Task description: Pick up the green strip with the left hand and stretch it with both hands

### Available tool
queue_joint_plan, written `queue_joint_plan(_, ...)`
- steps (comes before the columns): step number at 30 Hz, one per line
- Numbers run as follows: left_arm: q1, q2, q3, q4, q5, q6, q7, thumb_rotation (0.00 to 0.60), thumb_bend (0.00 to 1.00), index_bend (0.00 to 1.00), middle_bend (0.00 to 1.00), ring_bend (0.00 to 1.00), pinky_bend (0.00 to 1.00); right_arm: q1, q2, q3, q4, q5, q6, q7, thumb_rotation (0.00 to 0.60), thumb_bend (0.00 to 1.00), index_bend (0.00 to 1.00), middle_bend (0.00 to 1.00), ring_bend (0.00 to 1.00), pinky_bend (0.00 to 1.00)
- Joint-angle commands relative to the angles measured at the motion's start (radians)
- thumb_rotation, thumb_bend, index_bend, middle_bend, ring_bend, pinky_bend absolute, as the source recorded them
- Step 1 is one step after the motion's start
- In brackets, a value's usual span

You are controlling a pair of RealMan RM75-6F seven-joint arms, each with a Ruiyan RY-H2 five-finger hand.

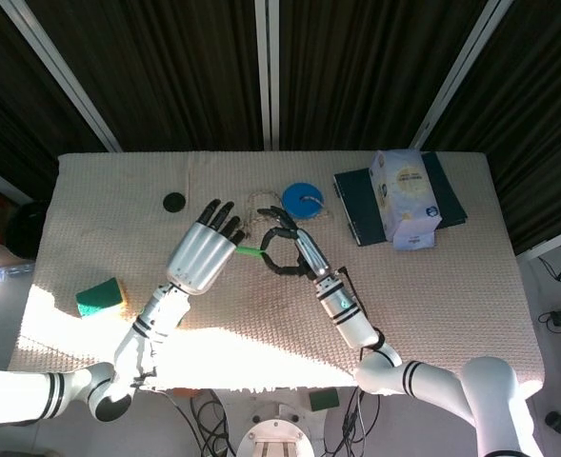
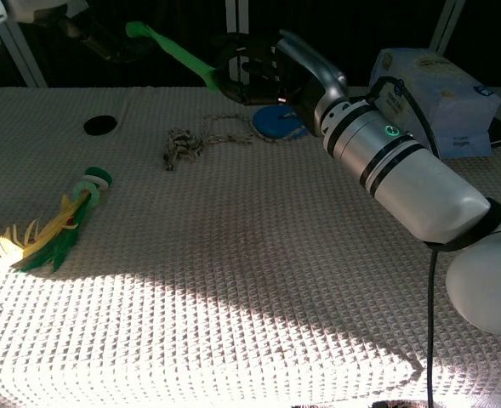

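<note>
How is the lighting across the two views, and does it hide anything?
Head view: a hard sunlit band washes out the near edge of the table. Chest view: the same bright patch crosses the foreground, while the left hand sits dim against the dark backdrop.

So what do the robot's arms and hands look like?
Both arms are smooth white and silver tubes with black rings at the joints. The left hand has a shiny silver back and black fingers. The right hand is mostly black with a silver strip down its back. A small green light glows on its wrist, and a thin black cable runs along the right arm.
</note>
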Motion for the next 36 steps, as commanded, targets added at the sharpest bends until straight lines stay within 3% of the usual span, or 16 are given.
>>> queue_joint_plan(1, 0.023, -0.058, 0.004, 0.056, 0.023, 0.026, -0.060, 0.600, 0.34, 0.59, 0.40, 0.22, 0.23, -0.041, 0.042, 0.006, -0.099, 0.019, 0.066, -0.222, 0.600, 0.44, 0.59, 0.09, 0.00, 0.00)
queue_joint_plan(5, 0.040, -0.098, -0.003, 0.105, 0.042, 0.048, -0.116, 0.600, 0.34, 0.59, 0.40, 0.22, 0.23, -0.062, 0.049, 0.015, -0.144, 0.031, 0.110, -0.397, 0.600, 0.45, 0.60, 0.09, 0.00, 0.00)
queue_joint_plan(13, 0.067, -0.132, -0.006, 0.140, 0.071, 0.062, -0.186, 0.600, 0.34, 0.59, 0.40, 0.22, 0.24, -0.084, 0.051, 0.021, -0.191, 0.033, 0.155, -0.548, 0.600, 0.45, 0.60, 0.09, 0.00, 0.00)
queue_joint_plan(24, 0.089, -0.165, -0.024, 0.181, 0.083, 0.059, -0.260, 0.600, 0.34, 0.59, 0.40, 0.22, 0.27, -0.099, 0.048, 0.025, -0.211, 0.033, 0.178, -0.647, 0.600, 0.45, 0.60, 0.08, 0.00, 0.00)
queue_joint_plan(36, 0.119, -0.201, -0.036, 0.277, 0.103, 0.067, -0.413, 0.600, 0.34, 0.59, 0.40, 0.22, 0.26, -0.124, 0.059, 0.031, -0.218, 0.030, 0.202, -0.669, 0.600, 0.46, 0.61, 0.08, 0.00, 0.00)
